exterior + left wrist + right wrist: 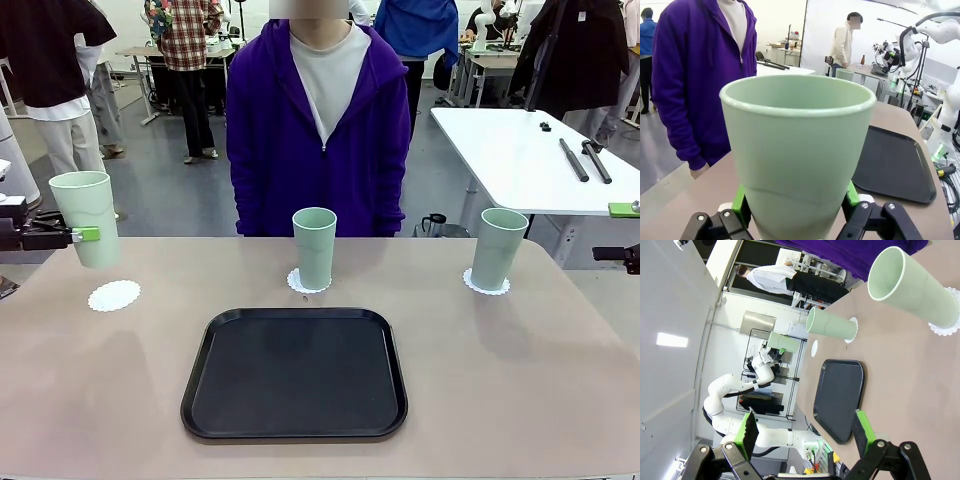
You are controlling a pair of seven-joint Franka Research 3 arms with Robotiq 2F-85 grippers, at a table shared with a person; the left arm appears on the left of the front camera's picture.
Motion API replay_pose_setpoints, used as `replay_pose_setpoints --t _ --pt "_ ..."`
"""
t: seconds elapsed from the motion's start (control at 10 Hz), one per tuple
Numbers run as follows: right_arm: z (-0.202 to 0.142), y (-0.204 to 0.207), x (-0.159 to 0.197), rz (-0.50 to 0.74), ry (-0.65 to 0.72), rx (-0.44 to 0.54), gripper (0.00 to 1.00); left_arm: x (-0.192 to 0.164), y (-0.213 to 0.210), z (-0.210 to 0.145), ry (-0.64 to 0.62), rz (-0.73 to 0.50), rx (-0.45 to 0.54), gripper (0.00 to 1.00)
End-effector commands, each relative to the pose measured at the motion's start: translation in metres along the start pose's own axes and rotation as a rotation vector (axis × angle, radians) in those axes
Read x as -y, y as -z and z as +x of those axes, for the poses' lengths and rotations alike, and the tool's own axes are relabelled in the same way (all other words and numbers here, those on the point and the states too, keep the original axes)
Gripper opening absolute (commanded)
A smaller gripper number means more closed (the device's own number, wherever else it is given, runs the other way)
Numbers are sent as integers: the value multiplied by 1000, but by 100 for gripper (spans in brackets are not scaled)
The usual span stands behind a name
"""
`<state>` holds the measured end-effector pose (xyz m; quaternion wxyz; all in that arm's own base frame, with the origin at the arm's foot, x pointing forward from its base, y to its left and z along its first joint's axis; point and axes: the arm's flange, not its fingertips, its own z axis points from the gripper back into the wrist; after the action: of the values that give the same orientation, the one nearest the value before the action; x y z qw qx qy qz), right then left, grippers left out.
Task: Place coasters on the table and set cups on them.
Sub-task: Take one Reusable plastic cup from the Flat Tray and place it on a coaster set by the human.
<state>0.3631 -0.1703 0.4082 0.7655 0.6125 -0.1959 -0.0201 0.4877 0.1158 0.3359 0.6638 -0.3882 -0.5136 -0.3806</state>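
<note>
Beige table (520,380), black tray (295,372), busy workshop

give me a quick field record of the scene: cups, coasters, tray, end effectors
cups on coasters: middle cup, right cup
held cup: third cup, above the table, upright, not yet on a coaster
bare coaster: left coaster, just below and right of the held cup
tray: black tray, nothing on it
left end effector: shut on the third cup, low on its body
right end effector: open, holding nothing
person: purple jacket, standing at the far side
</note>
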Motion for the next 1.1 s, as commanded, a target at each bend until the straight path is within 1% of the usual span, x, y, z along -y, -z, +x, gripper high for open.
replay_pose_setpoints --t 0.0,0.4,0.5,0.6,0.8,1.0 --pt "0 1 0 0 -2 11 100 3 -2 4 2 5 -12 86" --pt "0 1 0 0 -2 11 100 0 0 0 0 1 -1 86" --pt "0 1 0 0 -2 11 100 -16 3 -10 12 -80 35 86" --pt "0 1 0 0 -2 11 100 -29 3 -21 56 -141 52 86" --pt "0 1 0 0 -2 11 100 -42 4 -39 123 -193 64 86" --pt "0 1 0 0 -2 11 100 -54 8 -55 182 -210 54 86"
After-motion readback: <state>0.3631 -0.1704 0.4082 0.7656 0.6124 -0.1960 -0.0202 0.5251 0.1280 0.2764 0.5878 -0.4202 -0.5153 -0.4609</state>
